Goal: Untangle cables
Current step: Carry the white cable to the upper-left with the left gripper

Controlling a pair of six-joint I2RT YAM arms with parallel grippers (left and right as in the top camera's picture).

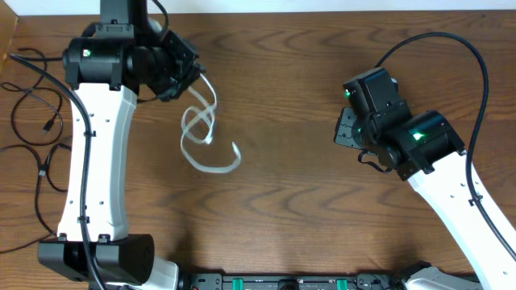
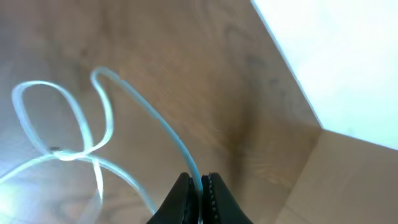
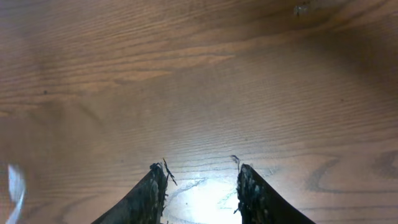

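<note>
Item 1. White cable: one thin pale cord hanging above the table, left of centre. From above it forms two or three small overlapping loops, then a longer curved tail ending toward the table's middle. Its upper end is held in the left hand. In the left wrist view the cord runs from the fingertips down to a crossing of loops hanging above the wood.

Item 2. Black cables: thin dark cords in loose curves at the far left edge of the table, beyond the left arm and well apart from the white cable. A small plug shows on one strand. Which strands cross cannot be told.

Item 3. Left hand: fingers pressed together, pinching the white cable near its end, which passes between the tips. Seen from above, it sits at the upper left of the table, just above the loops.

Item 4. Right hand: fingers spread, nothing between them, bare wood below. It is well to the right of the white cable and touches no cord.
</note>
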